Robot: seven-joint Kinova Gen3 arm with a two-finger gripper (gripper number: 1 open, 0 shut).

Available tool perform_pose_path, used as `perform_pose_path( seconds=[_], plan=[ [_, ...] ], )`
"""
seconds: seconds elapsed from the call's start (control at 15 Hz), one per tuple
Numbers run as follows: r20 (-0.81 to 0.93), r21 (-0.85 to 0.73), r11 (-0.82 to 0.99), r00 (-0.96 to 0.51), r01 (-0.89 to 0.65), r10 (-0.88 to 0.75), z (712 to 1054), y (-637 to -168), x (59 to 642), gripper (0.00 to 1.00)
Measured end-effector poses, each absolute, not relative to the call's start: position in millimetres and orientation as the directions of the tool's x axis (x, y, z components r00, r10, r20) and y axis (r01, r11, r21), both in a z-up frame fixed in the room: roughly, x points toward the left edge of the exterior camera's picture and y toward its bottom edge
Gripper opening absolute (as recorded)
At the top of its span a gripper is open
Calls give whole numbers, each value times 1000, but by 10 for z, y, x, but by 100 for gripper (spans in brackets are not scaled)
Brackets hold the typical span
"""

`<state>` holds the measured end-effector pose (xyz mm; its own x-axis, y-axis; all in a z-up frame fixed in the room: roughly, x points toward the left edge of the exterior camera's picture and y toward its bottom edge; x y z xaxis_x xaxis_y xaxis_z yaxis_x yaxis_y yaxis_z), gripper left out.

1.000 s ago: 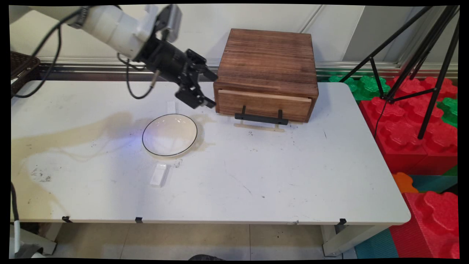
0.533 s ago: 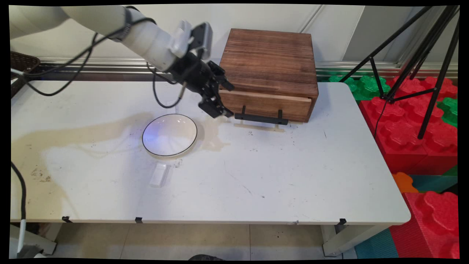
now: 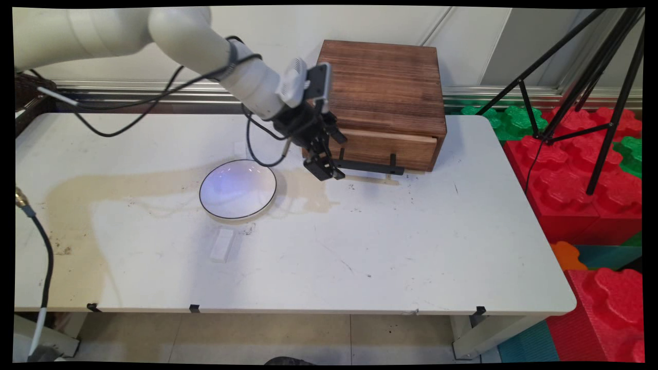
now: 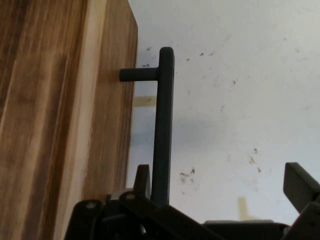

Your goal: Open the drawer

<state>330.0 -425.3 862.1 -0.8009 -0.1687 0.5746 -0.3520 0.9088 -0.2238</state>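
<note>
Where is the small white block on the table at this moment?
In the main view, the small white block lies flat on the white table, left of centre, just in front of the white plate and apart from it.

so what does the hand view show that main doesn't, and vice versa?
Hand view only: the open fingers, one on each side of the black handle, neither visibly touching it. Main view only: the white plate, the small white block, the tripod and the foam blocks. Both show the wooden drawer box, its handle and the table.
</note>
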Motion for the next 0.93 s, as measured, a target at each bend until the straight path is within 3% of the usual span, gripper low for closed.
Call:
perform_pose_path(
  seconds=[0.93],
  plan=[
    [466, -272, 926, -878, -261, -110, 8119, -4636, 2868, 100]
  ],
)
